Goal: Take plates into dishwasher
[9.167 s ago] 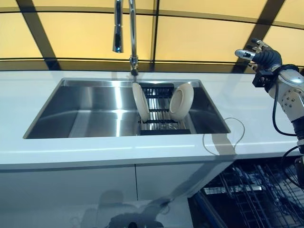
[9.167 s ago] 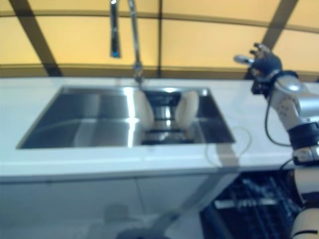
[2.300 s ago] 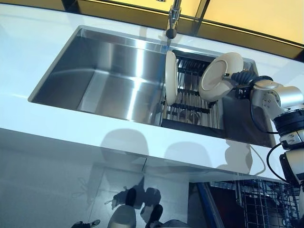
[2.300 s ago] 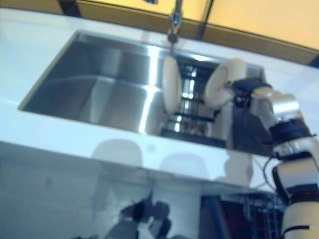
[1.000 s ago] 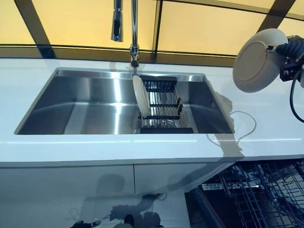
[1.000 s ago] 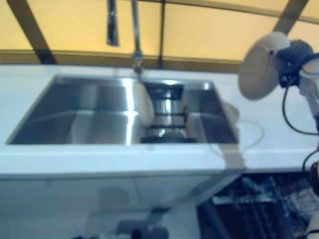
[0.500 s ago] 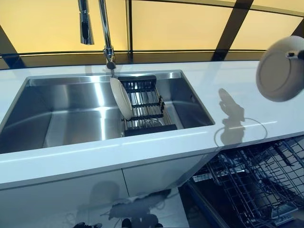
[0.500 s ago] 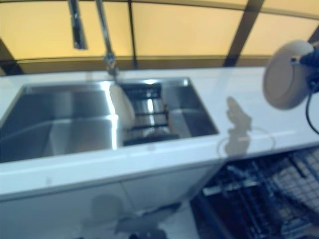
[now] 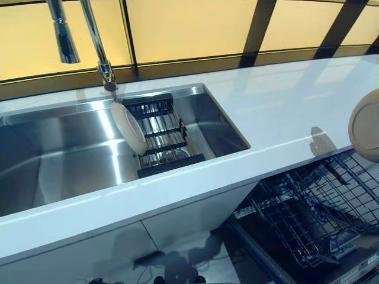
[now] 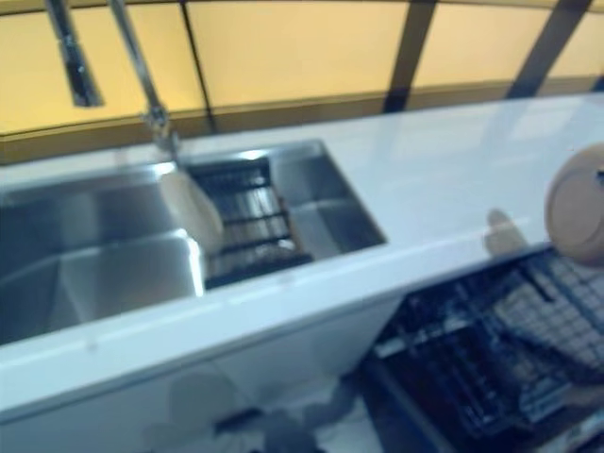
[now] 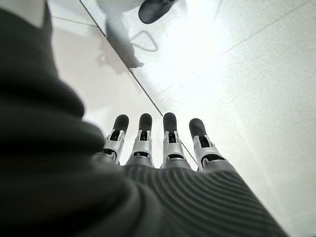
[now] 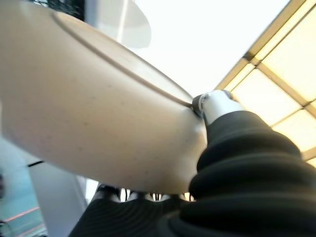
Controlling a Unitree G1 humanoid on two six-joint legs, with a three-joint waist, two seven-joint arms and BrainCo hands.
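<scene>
My right hand (image 12: 217, 104) is shut on a cream plate (image 12: 94, 113), thumb on its rim and fingers behind it. In the left eye view this plate (image 9: 366, 125) hangs on edge at the far right, above the white counter's front edge and the open dishwasher's wire rack (image 9: 296, 216). A second cream plate (image 9: 129, 127) stands on edge in the black dish rack (image 9: 161, 141) inside the steel sink (image 9: 53, 171). My left hand (image 11: 168, 143) hangs over the floor with straight fingers, holding nothing.
A tall chrome faucet (image 9: 93, 41) rises behind the sink. The white counter (image 9: 278, 112) runs to the right of the sink. White cabinet fronts (image 9: 89, 248) are below it, left of the pulled-out dishwasher rack.
The camera has swung to the right, so the sink sits further left. The held plate has come down from over the counter to its front edge, above the dishwasher rack.
</scene>
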